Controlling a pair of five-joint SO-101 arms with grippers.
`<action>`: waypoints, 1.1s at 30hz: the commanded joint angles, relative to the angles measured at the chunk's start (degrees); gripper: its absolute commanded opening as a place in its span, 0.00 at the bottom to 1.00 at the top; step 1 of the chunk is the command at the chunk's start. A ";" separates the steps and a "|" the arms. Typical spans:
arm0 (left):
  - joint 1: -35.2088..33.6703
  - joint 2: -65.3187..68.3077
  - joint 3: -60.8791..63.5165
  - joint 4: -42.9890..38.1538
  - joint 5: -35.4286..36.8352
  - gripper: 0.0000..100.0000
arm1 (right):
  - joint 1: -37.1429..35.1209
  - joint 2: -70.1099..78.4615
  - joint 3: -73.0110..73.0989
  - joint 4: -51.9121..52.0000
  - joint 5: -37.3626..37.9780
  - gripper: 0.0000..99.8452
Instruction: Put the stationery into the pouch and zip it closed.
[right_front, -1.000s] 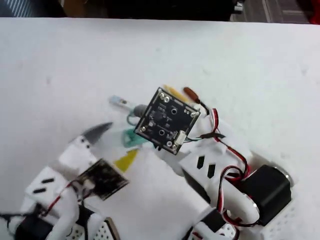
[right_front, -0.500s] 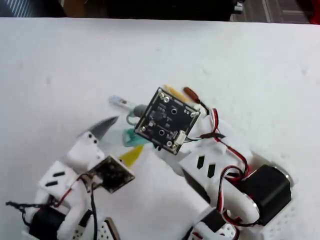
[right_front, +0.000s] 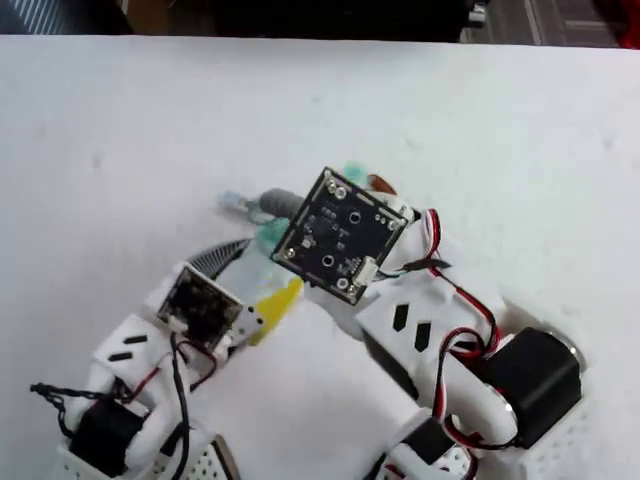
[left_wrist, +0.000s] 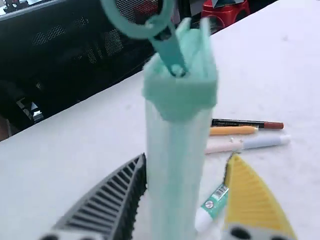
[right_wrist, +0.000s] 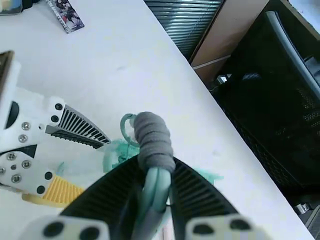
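Your left gripper (left_wrist: 187, 160) stood with its jaws apart, the black finger (left_wrist: 115, 200) on one side of the pouch (left_wrist: 177, 100) and the yellow finger (left_wrist: 250, 200) on the other. The black one looked to be touching the pouch and the yellow one sat just off it, so you straddled it rather than pinched it. Your right gripper (right_wrist: 154, 172) was closed on a mint-green end of the pouch, right under a grey roll (right_wrist: 152, 137) whose purpose I could not make out. The pouch ran lengthwise between your left fingers, with its zip pull (left_wrist: 170, 50) at the far end. None of the stationery was inside, as far as the views showed. A dark pen (left_wrist: 247, 124), an orange pen (left_wrist: 232, 130) and a white pen (left_wrist: 247, 143) lay side by side on the table (left_wrist: 280, 60) beyond the pouch, and a green-labelled tube (left_wrist: 212, 202) lay just beside your yellow finger. I judged that you were at the start of the job, with the pouch held between both arms and nothing loaded. I could not tell whether the zip was drawn back or the mouth open. By my reading, you had yet to open the mouth if it was shut, put all four pieces in, and run the zip closed.
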 joint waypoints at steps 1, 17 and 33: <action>2.33 1.10 2.20 -5.45 3.08 0.16 | 0.48 2.33 -2.11 -1.71 0.09 0.02; -3.03 1.01 -4.57 6.24 3.16 0.17 | 0.48 2.15 2.81 -1.71 0.09 0.02; -3.21 1.01 -2.37 3.96 3.25 0.17 | 4.88 2.07 2.64 0.04 0.00 0.02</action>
